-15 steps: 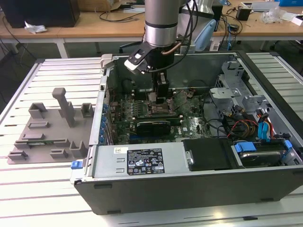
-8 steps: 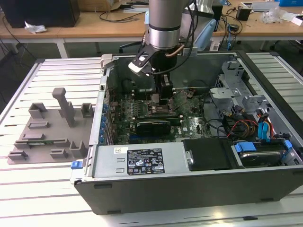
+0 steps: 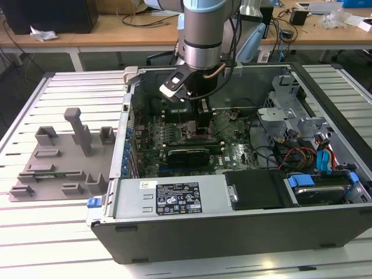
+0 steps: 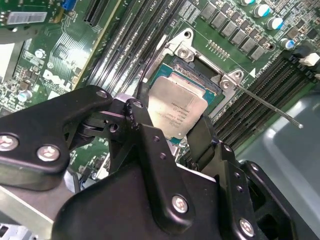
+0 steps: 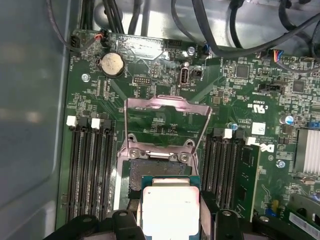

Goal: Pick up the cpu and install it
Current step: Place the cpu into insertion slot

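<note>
Arm (image 3: 200, 35) upright in case (image 3: 244, 232), end effector (image 4: 170, 125) w/ cpu (image 4: 177, 102) in grip, just over mobo socket (image 4: 202, 70)

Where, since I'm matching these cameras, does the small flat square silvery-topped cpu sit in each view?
Exterior view: hidden beneath the black gripper, inside the open grey computer case.
Second wrist view: the cpu sits gripped over the silver metal socket frame.
First wrist view: gripped, at that frame's edge.
Shared landmark: the socket frame, in both wrist views.

Satin metal cpu (image 5: 170, 210), glossy green motherboard (image 5: 165, 75)
</note>
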`<state>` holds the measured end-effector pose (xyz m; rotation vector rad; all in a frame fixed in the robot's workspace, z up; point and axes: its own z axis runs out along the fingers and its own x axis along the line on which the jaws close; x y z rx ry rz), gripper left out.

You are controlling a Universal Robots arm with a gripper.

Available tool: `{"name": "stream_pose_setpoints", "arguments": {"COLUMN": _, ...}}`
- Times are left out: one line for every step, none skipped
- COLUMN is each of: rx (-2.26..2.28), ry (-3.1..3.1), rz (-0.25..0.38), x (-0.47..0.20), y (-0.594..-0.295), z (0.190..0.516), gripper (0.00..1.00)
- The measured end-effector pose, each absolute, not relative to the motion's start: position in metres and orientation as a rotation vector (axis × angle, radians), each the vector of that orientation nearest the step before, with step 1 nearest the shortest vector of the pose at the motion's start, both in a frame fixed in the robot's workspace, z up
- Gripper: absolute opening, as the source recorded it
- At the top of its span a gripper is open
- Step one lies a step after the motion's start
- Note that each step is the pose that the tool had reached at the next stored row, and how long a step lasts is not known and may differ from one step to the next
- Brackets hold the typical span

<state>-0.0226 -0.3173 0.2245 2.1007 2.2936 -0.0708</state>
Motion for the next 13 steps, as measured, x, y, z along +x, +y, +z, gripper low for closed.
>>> {"name": "stream_pose_setpoints", "arguments": {"rx": 2.104, "ry": 2.29, "rz": -0.071, "x": -0.0226, "y": -0.3173, "z": 0.2226, "gripper": 0.55}}
{"name": "stream_pose_setpoints", "arguments": {"rx": 2.108, "ry": 2.287, "rz": -0.071, "x": -0.0226, "y": -0.3173, "z": 0.221, "gripper": 0.55}}
{"name": "stream_pose_setpoints", "arguments": {"rx": 2.115, "ry": 2.281, "rz": -0.071, "x": -0.0226, "y": -0.3173, "z": 0.2191, "gripper": 0.55}}
{"name": "stream_pose_setpoints", "arguments": {"rx": 2.121, "ry": 2.275, "rz": -0.071, "x": -0.0226, "y": -0.3173, "z": 0.2182, "gripper": 0.55}}
{"name": "stream_pose_setpoints", "arguments": {"rx": 2.122, "ry": 2.274, "rz": -0.071, "x": -0.0227, "y": -0.3173, "z": 0.2182, "gripper": 0.55}}
{"name": "stream_pose_setpoints", "arguments": {"rx": 2.123, "ry": 2.274, "rz": -0.071, "x": -0.0226, "y": -0.3173, "z": 0.2181, "gripper": 0.55}}
{"name": "stream_pose_setpoints", "arguments": {"rx": 2.123, "ry": 2.274, "rz": -0.071, "x": -0.0226, "y": -0.3172, "z": 0.2179, "gripper": 0.55}}
{"name": "stream_pose_setpoints", "arguments": {"rx": 2.124, "ry": 2.274, "rz": -0.07, "x": -0.0226, "y": -0.317, "z": 0.2177, "gripper": 0.55}}
{"name": "stream_pose_setpoints", "arguments": {"rx": 2.126, "ry": 2.274, "rz": -0.067, "x": -0.0226, "y": -0.3166, "z": 0.2173, "gripper": 0.55}}
{"name": "stream_pose_setpoints", "arguments": {"rx": 2.129, "ry": 2.272, "rz": -0.066, "x": -0.0226, "y": -0.3164, "z": 0.2167, "gripper": 0.55}}
{"name": "stream_pose_setpoints", "arguments": {"rx": 2.133, "ry": 2.269, "rz": -0.066, "x": -0.0226, "y": -0.3163, "z": 0.2161, "gripper": 0.55}}
{"name": "stream_pose_setpoints", "arguments": {"rx": 2.137, "ry": 2.266, "rz": -0.065, "x": -0.0226, "y": -0.3162, "z": 0.2154, "gripper": 0.55}}
{"name": "stream_pose_setpoints", "arguments": {"rx": 2.14, "ry": 2.264, "rz": -0.064, "x": -0.0226, "y": -0.316, "z": 0.2148, "gripper": 0.55}}
